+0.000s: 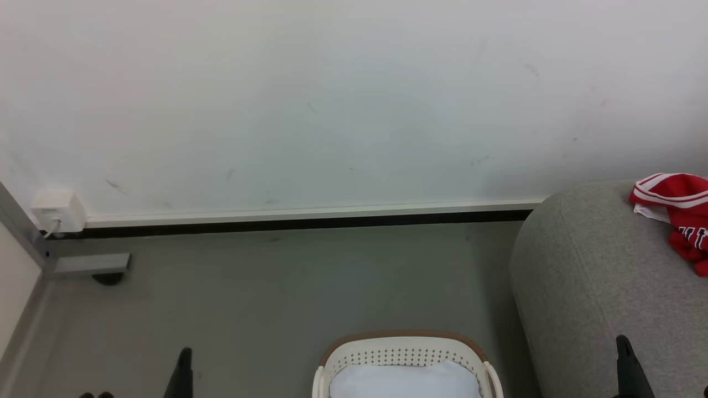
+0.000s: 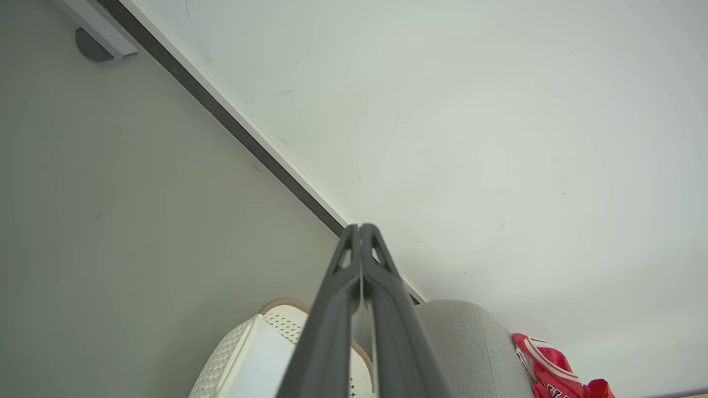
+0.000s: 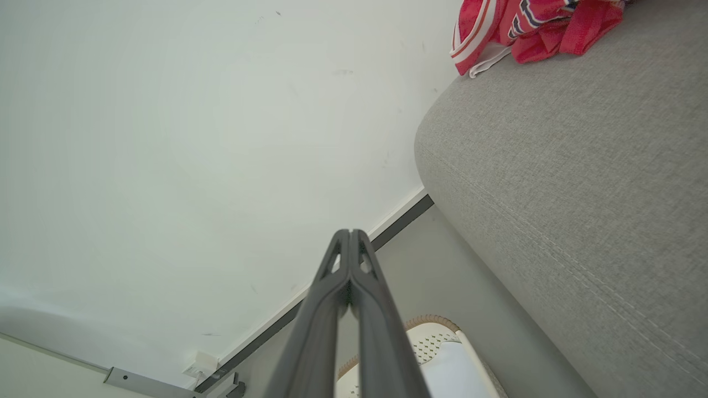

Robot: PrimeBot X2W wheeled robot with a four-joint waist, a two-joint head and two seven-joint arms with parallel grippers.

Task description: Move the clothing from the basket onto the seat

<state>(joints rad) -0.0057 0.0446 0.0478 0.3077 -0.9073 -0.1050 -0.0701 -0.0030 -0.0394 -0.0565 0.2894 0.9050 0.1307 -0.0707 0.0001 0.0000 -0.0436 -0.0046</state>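
Nearest, at the bottom edge of the head view, the two grippers point upward. The left gripper [image 1: 186,351] is at the lower left over the floor, and the right gripper [image 1: 623,338] is at the lower right, in front of the seat's side. Each wrist view looks straight along its own pair of long dark fingers. In both, the fingers lie pressed together tip to tip with nothing caught between them.

Between the grippers and just beyond them stands the basket [image 1: 404,336], cream-white and perforated, brown along its top rim and cut off by the lower edge of the picture. What can be seen of its inside is pale bottom. It rests on the grey-green floor [image 1: 265,298] near the seat, with a strip of floor between them.

To the robot's right rises the seat [image 1: 586,276], in grey woven upholstery with a rounded padded corner. Farther back on its top lies the clothing [image 1: 681,215], a crumpled red heap with white stripes and some dark lettering (the right wrist view has the same pile at its top edge). It rests on the seat, well apart from the basket.

Beyond the floor, a white baseboard [image 1: 310,212] with a dark strip beneath it runs along the foot of the scuffed white wall [image 1: 332,110]. At the far left a small white socket box [image 1: 55,210] sits on the wall, with a grey metal bar [image 1: 88,264] below it.
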